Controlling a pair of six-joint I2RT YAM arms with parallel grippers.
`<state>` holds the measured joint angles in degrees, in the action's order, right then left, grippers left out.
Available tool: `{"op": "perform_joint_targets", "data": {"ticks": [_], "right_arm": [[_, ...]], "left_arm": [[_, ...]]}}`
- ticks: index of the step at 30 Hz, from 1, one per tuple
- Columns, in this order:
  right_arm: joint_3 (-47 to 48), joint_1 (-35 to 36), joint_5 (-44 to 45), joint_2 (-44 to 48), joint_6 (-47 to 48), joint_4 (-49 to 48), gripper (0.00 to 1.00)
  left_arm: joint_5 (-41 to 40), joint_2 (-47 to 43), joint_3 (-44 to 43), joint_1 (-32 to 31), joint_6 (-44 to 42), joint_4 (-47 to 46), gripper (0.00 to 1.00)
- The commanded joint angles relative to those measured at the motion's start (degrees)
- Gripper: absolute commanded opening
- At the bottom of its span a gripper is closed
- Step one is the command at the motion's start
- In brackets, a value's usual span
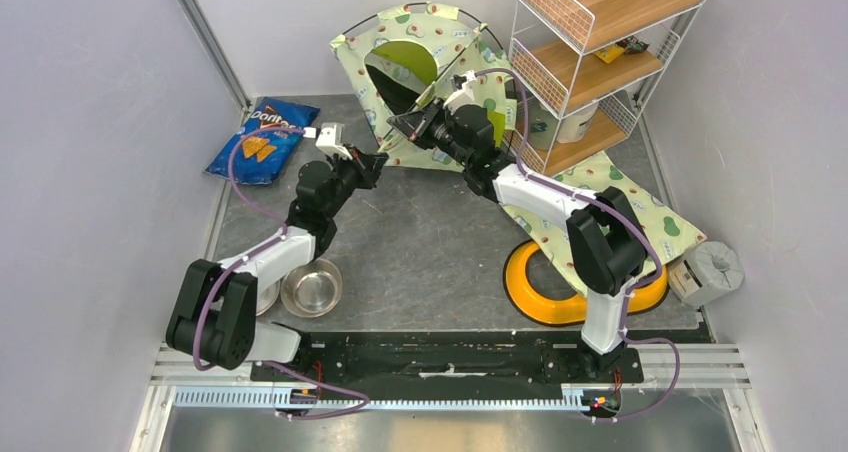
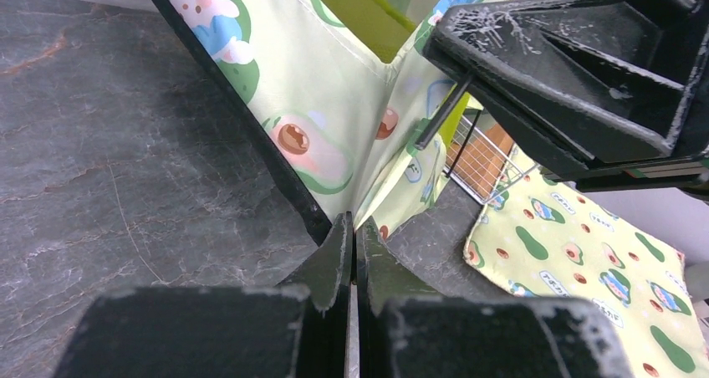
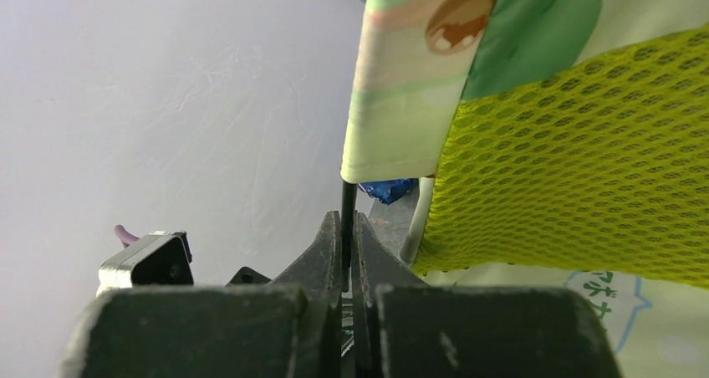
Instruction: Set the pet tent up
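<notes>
The pet tent stands partly raised at the back, its round doorway facing front-left and its lime lining showing. My right gripper is at the tent's front lower edge, shut on a thin black pole that comes out of the fabric sleeve. My left gripper is just left of it and low, its jaws shut on the tent's bottom corner fabric by the black edge strip. In the left wrist view the right gripper's fingers hold the pole just above.
A flat matching mat lies right of the tent, partly over a yellow ring bowl. A wire shelf stands at the back right. A Doritos bag lies at left and a steel bowl at the near left.
</notes>
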<state>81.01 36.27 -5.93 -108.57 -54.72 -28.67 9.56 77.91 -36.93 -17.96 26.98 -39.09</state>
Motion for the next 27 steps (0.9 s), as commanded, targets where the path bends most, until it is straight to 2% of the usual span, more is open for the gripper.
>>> {"op": "perform_joint_targets", "data": {"ticks": [1,27], "right_arm": [[1.5,-9.3,16.7,4.5,0.6,-5.3,0.00],[-0.8,-11.3,27.2,4.3,-3.0,-4.2,0.00]], "left_arm": [[-2.2,2.4,2.1,1.6,-3.3,12.6,0.02],[-2.5,3.9,2.2,2.8,-2.3,13.8,0.02]]}}
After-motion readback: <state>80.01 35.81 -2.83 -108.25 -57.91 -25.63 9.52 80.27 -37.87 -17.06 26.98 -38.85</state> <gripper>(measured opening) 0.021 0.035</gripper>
